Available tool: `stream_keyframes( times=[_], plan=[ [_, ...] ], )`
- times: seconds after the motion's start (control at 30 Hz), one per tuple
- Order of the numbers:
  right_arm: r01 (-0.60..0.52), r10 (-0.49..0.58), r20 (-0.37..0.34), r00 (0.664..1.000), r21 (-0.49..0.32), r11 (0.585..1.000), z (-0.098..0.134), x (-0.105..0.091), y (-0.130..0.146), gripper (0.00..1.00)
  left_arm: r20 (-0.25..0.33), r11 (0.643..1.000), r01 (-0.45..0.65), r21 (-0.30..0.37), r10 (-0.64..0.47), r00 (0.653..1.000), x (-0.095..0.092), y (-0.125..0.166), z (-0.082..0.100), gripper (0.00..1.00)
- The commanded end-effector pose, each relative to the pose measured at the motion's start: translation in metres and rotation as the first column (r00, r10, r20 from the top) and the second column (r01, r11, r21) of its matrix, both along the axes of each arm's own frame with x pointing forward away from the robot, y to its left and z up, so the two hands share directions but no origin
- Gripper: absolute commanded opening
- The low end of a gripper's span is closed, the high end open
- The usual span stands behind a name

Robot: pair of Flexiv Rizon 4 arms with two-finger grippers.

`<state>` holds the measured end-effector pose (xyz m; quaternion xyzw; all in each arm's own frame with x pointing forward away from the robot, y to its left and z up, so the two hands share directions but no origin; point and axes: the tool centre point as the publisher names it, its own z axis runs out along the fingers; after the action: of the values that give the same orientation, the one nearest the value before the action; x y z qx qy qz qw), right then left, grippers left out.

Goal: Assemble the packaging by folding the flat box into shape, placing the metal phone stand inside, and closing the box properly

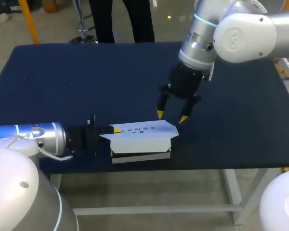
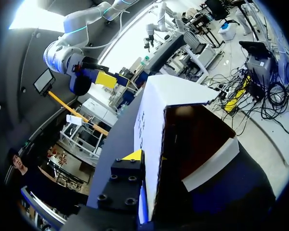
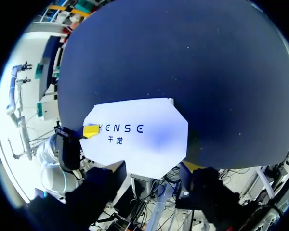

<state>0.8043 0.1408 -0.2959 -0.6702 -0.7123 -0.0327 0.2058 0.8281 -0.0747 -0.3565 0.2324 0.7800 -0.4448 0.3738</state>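
Box [image 1: 143, 138] clamped in L pincer [image 1: 115, 131]

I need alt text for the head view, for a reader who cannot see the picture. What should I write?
A white box lies near the front edge of a dark blue table; the left end effector grips its left end from the side. The right end effector hangs open over the box's far edge.

White box [image 1: 143, 137], flap raised (brown inside), at table [image 1: 62, 82] front edge.
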Motion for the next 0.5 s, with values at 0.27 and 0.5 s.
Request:
stream_keyframes(
  times=[0.27, 0.5],
  plan=[
    [0.009, -0.009, -0.024, 1.000, 0.019, 1.000, -0.024, -0.007, -0.001, 0.55, 0.032, 1.000, 0.000, -0.015, 0.001, 0.999, -0.010, 0.001, -0.009, 0.00],
    [0.010, -0.009, -0.041, 0.999, 0.026, 1.000, -0.031, -0.014, -0.002, 0.54, 0.045, 1.000, 0.009, -0.026, -0.008, 0.999, -0.011, 0.001, -0.010, 0.00]
  ],
)
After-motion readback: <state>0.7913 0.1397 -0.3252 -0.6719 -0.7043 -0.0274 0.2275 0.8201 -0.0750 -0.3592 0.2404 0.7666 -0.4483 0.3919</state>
